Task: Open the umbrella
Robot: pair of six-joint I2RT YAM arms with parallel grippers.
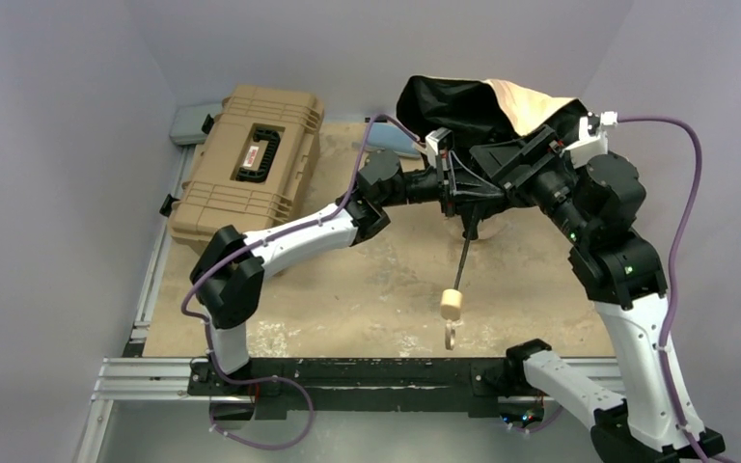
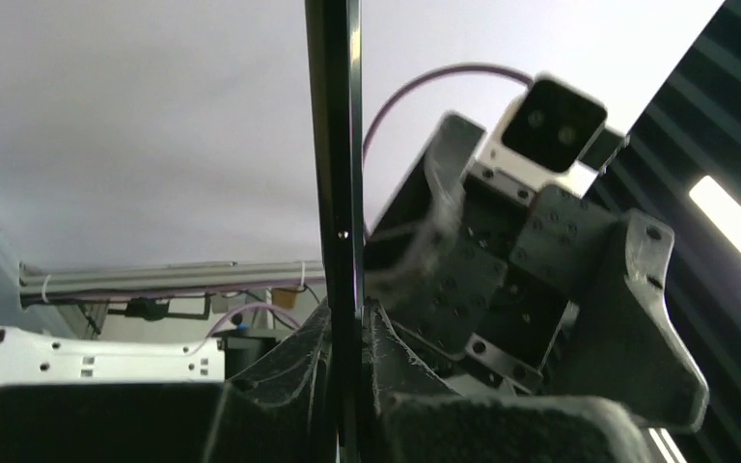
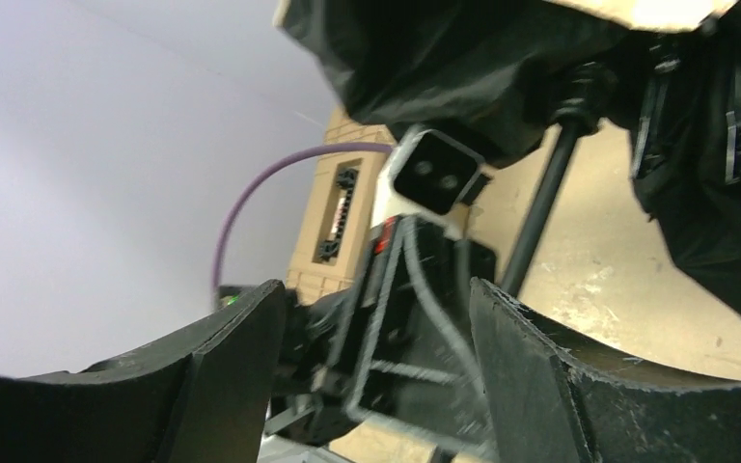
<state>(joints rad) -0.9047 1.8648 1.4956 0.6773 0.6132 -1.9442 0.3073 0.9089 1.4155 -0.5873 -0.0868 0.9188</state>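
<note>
Sandy tabletop (image 1: 367, 289) holds a tan case (image 1: 251, 164) at upper left. At centre, the left gripper (image 2: 347, 347) pinches the umbrella (image 1: 473, 104) by its black shaft, below the bunched canopy. The right gripper (image 3: 376, 299) is beside it, jaws spread.

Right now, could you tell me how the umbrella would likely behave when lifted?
The umbrella has sagging cloth, so probably floppy. Its thin shaft looks stiff, perhaps slippery in the left hand. The small round handle could roll if set down.

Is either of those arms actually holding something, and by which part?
The left fingers pinch the umbrella by its thin black shaft; the right fingers stand apart, gripping nothing.
</note>
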